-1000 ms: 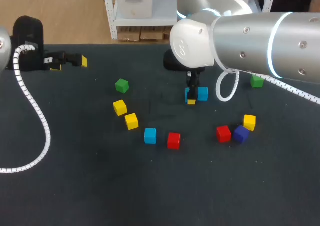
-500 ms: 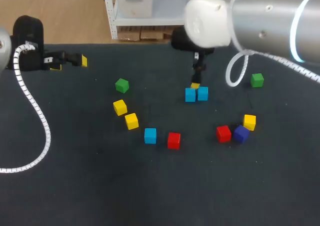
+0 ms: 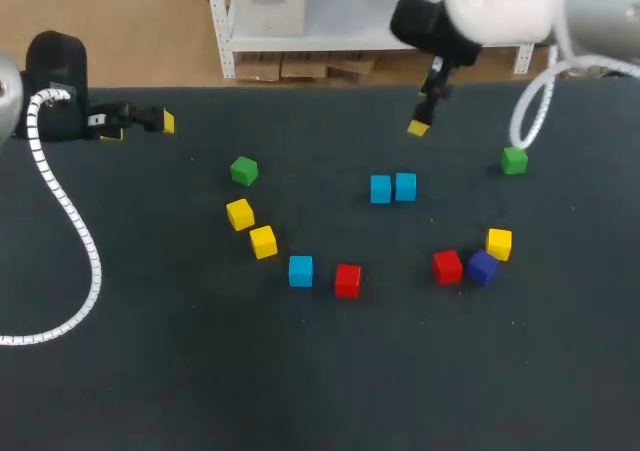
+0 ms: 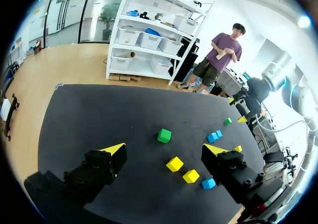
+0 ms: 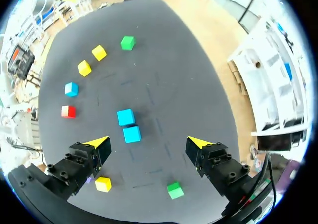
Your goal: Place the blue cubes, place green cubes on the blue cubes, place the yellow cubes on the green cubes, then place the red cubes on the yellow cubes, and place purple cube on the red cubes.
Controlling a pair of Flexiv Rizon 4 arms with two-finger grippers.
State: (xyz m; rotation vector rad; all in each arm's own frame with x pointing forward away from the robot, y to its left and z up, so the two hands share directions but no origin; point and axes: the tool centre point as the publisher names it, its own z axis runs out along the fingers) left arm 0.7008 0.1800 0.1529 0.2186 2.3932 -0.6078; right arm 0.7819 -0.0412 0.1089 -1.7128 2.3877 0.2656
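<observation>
Two blue cubes [image 3: 380,188] [image 3: 405,186] sit almost touching side by side mid-table; the right wrist view shows this pair [image 5: 128,125] below and just ahead of my open right gripper [image 5: 148,143]. My right gripper [image 3: 420,123] hangs above the table, behind the pair, holding nothing. A third blue cube [image 3: 300,270] lies nearer the front beside a red cube [image 3: 347,280]. Green cubes [image 3: 243,170] [image 3: 514,160], yellow cubes [image 3: 239,213] [image 3: 263,241] [image 3: 499,242], another red cube [image 3: 447,266] and a purple cube [image 3: 482,268] lie loose. My left gripper [image 3: 140,124] stands open and empty at the far left back; it [image 4: 166,152] looks out over the cubes.
A white coiled cable [image 3: 70,231] from my left arm loops over the table's left side. Another cable loop [image 3: 530,111] hangs from my right arm near the right green cube. The dark table [image 3: 320,391] runs bare along its front.
My right gripper has let go of the blue cube by its neighbour, opened fully, and risen away towards the back right. The left arm has kept still.
</observation>
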